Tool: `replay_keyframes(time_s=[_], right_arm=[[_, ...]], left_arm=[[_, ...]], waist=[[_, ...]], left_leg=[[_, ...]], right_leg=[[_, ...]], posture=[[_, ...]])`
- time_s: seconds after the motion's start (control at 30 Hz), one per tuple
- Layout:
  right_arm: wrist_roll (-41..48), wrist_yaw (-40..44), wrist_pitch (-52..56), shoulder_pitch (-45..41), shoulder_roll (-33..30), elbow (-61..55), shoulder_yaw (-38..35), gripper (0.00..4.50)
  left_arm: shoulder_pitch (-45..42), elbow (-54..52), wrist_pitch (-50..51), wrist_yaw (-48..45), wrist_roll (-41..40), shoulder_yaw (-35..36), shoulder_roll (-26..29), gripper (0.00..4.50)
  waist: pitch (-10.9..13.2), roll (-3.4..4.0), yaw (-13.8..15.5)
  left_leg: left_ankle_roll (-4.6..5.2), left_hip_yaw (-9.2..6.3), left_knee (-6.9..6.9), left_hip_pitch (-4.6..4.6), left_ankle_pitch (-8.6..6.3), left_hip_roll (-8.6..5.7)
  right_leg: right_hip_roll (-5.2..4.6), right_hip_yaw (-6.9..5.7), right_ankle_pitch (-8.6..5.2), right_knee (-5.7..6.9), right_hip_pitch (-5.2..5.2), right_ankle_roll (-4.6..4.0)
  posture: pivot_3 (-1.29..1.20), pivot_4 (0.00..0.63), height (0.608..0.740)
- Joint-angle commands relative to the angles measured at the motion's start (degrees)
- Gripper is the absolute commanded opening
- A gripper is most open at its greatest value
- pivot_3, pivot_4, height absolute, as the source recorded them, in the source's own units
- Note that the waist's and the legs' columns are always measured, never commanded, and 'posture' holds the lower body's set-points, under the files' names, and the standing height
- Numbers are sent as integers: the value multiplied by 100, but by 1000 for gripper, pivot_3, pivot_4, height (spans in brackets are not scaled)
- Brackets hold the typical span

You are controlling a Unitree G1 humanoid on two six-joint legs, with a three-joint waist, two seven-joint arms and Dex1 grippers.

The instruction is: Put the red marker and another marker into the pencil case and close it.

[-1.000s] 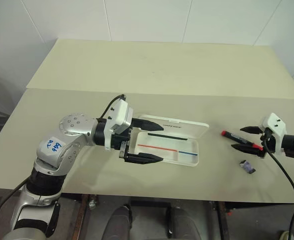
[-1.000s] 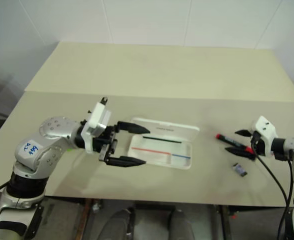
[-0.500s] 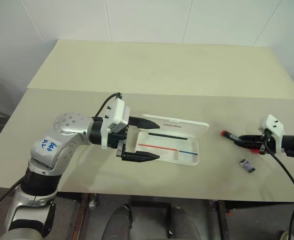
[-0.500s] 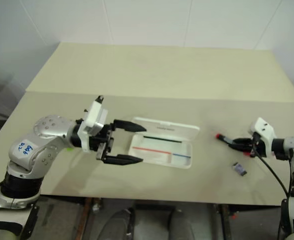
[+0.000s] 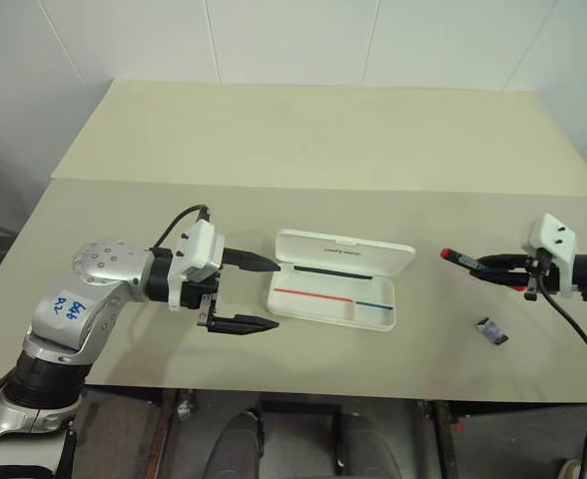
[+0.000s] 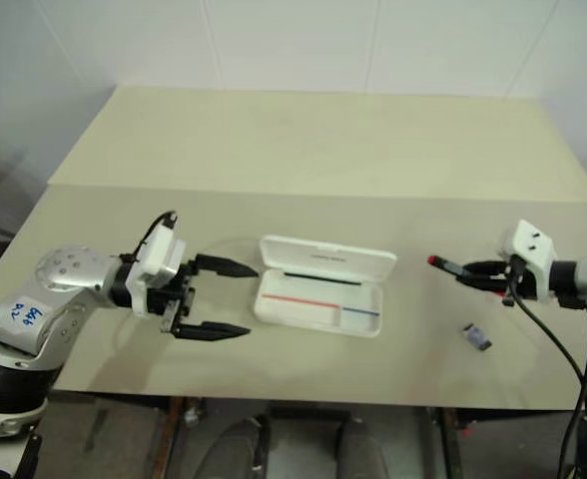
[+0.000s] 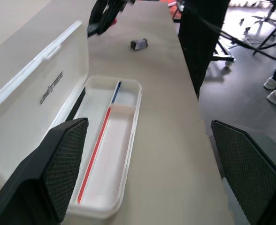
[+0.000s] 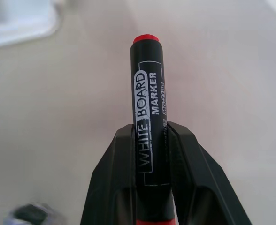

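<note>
While the left gripper (image 5: 259,294) sits at the left end of the table (image 5: 303,150), its two black fingers are spread wide apart with nothing between them, pointing toward the pencil case (image 5: 338,279) and stopping just short of its left end. In the left wrist view the fingers (image 7: 58,164) frame the tray of the case, so it's clearly not touching anything.

Next over, the pencil case lies open in the middle of the table, lid standing up and tilted back on the far side with dark lettering on it. The tray has a thin red line and a blue line inside, otherwise nothing in it that I can see.

Further right, the right gripper (image 5: 493,265) is clamped onto the red marker (image 5: 463,258), holding it roughly level above the tabletop with one red end sticking out toward the case. The right wrist view shows the black barrel reading "WHITE BOARD MARKER" pinched between both fingers (image 8: 114,178).

Near the front right of the table sits a small dark object (image 5: 493,331), too small to tell what it is.
</note>
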Motion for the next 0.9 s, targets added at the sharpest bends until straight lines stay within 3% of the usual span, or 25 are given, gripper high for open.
replay_keyframes(time_s=[0.03,0.23,0.37,0.5,0.6,0.67,0.73,0.9], right_arm=[[757,53,1106,711,-247,-1846,-420,578],[1961,-508,3019,2277,-241,-4835,-891,578],[2557,-1283,3645,2096,164,-5731,-738,578],[2704,-1962,3909,1614,695,-6113,-231,578],[2495,-2262,3844,1312,1122,-6136,360,578],[2275,-2313,3693,1183,1307,-6056,722,578],[2040,-2300,3528,1086,1405,-5945,1012,578],[1341,-2193,2920,729,1658,-5391,1730,578]], left_arm=[[101,14,-186,-66,30,219,140,4500],[153,90,-219,-88,17,319,238,4500],[138,117,-198,-135,-21,363,311,4500],[125,161,-212,-169,20,378,375,4500],[130,144,-217,-156,41,365,413,4500],[127,109,-189,-135,26,365,427,4500],[109,88,-164,-111,16,359,429,4500],[81,6,-112,-49,7,355,434,4500]], waist=[[0,0,41],[0,0,73],[0,-1,44],[-2,-5,54],[-4,-9,57],[-4,-9,61],[-4,-8,66],[-4,-9,52]], left_leg=[[-1,0,0,0,-1,2],[-2,3,-2,-10,-2,5],[0,23,-2,-9,-3,14],[6,35,-4,-15,2,28],[10,37,-6,-24,4,29],[11,39,-8,-41,4,27],[13,32,2,-74,3,23],[19,31,2,-84,0,22]], right_leg=[[1,0,-1,-1,1,0],[2,-1,-3,1,-12,-4],[0,0,-3,-17,-14,-17],[7,0,-18,-62,-12,-108],[6,3,-17,-68,-18,-110],[6,7,-9,-62,-40,-95],[7,7,37,-40,-73,-10],[12,7,37,-41,-83,-7]], posture=[[0,150,740],[0,150,740],[0,150,740],[0,150,740],[0,150,740],[0,150,740],[0,150,740],[0,150,740]])
